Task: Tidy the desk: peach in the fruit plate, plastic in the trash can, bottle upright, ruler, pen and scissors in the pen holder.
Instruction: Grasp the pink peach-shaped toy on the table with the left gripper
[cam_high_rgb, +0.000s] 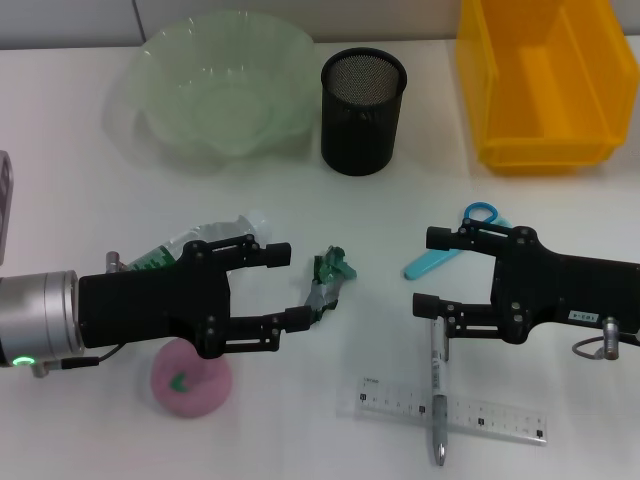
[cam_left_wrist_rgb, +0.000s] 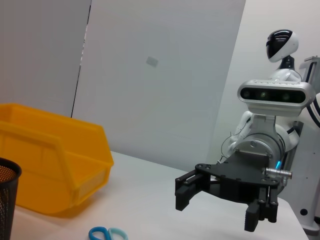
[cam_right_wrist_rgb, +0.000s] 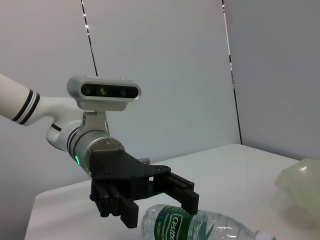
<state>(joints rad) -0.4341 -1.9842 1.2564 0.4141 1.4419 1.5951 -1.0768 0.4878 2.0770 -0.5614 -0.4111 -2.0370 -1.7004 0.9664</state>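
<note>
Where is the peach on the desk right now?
In the head view, the pink peach lies at the near left of the white table, just under the open left gripper, with the lying bottle beyond it.

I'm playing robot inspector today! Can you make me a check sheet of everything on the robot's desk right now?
Surface: white desk.
Job's things: pink peach near front; water bottle lying down; green plastic scrap; blue scissors; pen lying across clear ruler; mesh pen holder, green fruit plate and yellow bin at the back.
Clutter: nothing seen.
Hands: left hand open beside the bottle; right hand open above the pen.
Cables: thin cable at left wrist.
Surroundings: grey wall panels.
</note>
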